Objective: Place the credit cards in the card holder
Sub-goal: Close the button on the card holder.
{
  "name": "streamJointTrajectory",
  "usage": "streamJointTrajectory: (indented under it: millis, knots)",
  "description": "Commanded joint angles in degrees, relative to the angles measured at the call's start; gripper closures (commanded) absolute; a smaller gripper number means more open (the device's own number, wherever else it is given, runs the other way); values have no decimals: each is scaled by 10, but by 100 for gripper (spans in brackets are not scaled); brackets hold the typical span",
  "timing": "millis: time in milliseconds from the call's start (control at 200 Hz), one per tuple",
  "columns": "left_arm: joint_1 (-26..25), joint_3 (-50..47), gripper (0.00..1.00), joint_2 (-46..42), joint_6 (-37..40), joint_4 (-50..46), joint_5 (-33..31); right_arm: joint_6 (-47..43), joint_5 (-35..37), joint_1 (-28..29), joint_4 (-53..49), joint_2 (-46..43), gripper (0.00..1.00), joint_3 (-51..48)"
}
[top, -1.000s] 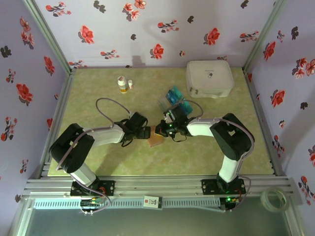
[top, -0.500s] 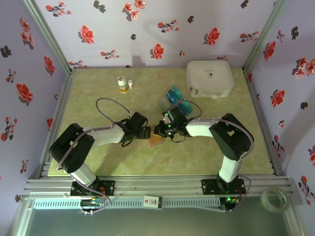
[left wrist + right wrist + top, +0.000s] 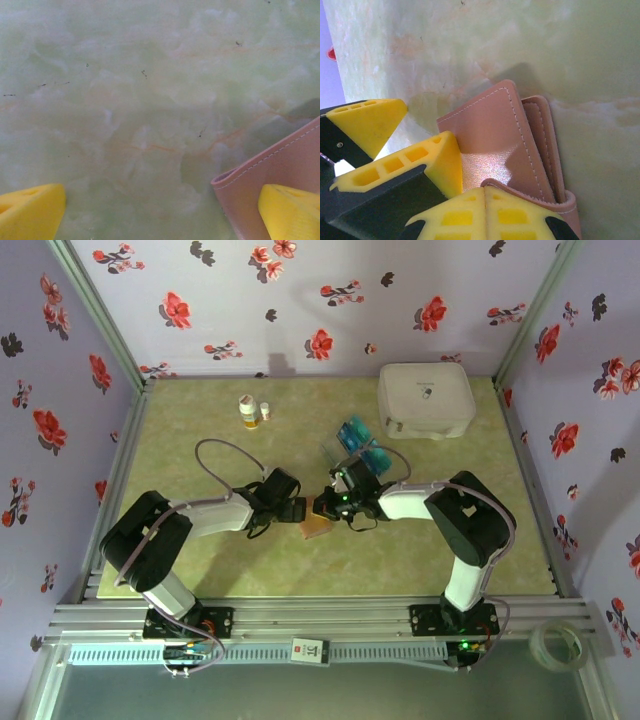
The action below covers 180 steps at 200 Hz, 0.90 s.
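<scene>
The green marbled table (image 3: 200,570) carries a white case (image 3: 425,400) at the far right. A clear tray (image 3: 334,449) lies nearer the centre and holds the credit cards (image 3: 353,432), which are bright blue and stacked. No card is yet in a gripper.

The card holder (image 3: 316,524) lies flat on the table near of the tray, between the two arms.

The left gripper (image 3: 297,508) is at the holder's left edge. In the left wrist view its jaws stand wide apart, one yellow finger over the leather and the other on bare table.

The right gripper (image 3: 485,215) has its jaws together, the tips against the lip of the holder's upper flap. Whether a layer is pinched between them cannot be told.

Step in hand, as judged: opening and steadying the holder before a card is fetched.

- Press down with the left finger only; do not slide it, as the pouch will likely skate on the smooth surface.
- Lift the flap just enough to expose the slot.
- Keep the slot mouth facing the tray.
</scene>
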Motion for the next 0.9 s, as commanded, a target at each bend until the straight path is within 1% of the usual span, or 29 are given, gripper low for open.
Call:
streamJointTrajectory:
  millis: [0, 145, 325, 405, 475, 610, 775, 870, 895]
  knots:
    - [-7, -22, 0, 49, 15, -36, 29, -9, 20, 8, -51, 23, 100, -38]
    - [-7, -22, 0, 49, 14, -37, 29, -12, 31, 8, -61, 27, 100, -50]
    - [-7, -20, 0, 49, 12, -39, 30, -13, 53, 8, -103, 27, 100, -42]
    - [-7, -18, 0, 49, 13, -42, 31, -18, 61, 8, -141, 25, 100, -27]
    - [-7, -19, 0, 47, 13, -40, 31, -35, 75, 9, -205, 24, 100, -1]
    - [-7, -20, 0, 46, 11, -37, 34, -54, 86, 9, -269, 31, 100, 27]
    - [-7, -12, 0, 35, 13, -44, 34, -48, 79, 10, -246, 9, 100, 12]
    - [-2, -3, 0, 27, 14, -49, 34, -41, 65, 14, -220, 5, 100, 28]
    - [0, 2, 0, 25, 15, -51, 35, -41, 62, 16, -217, 4, 98, 37]
